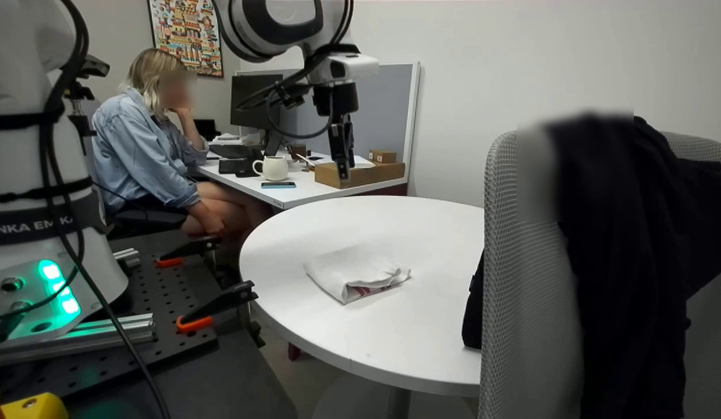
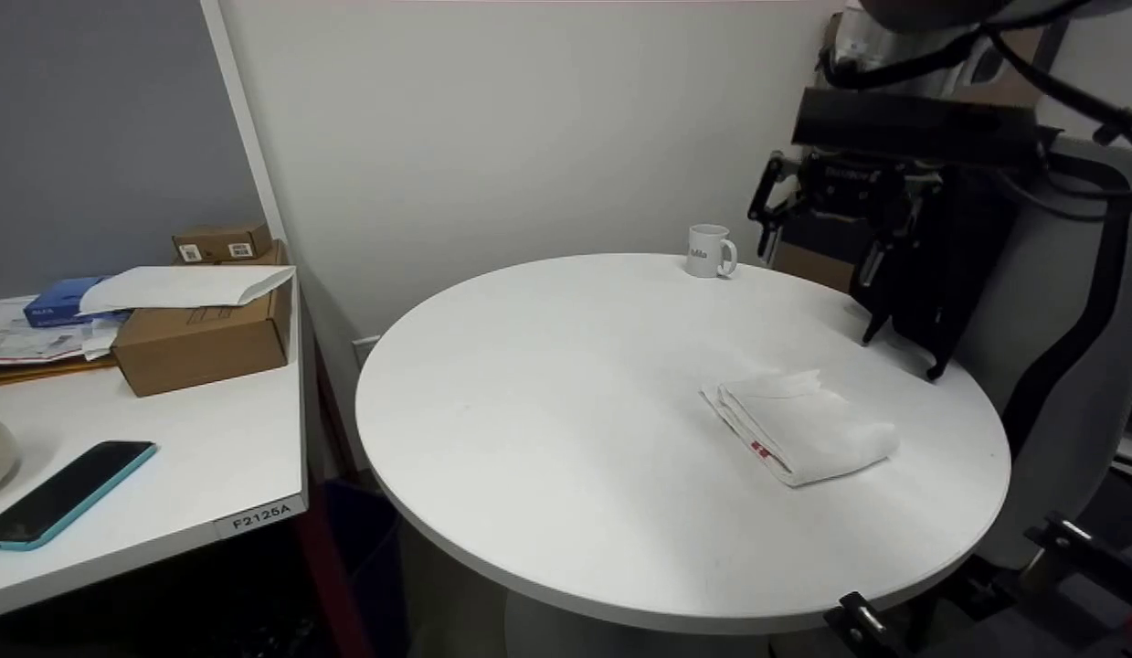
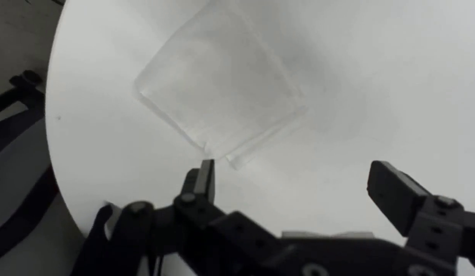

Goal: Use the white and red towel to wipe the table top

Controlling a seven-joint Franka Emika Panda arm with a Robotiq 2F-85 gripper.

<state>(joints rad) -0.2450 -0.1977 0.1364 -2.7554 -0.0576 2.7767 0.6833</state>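
In an exterior view, we see the towel (image 2: pixel 808 425) towards three o'clock on the table (image 2: pixel 547 420); our gripper (image 3: pixel 291 166) has its fingers (image 3: pixel 394 195) wide.

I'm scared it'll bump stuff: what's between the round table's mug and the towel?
Only bare tabletop lies between the white mug and folded towel, in an exterior view.

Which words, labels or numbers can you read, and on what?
"F2125A" on the desk's edge label.
"ANKA EM KA" on the arm's base, partly hidden.
"ALFA", apparently, on the blue box.
"Mila", apparently, on the white mug.
Too small or blurred: marks on the cartons, papers, poster, and above the fingers.
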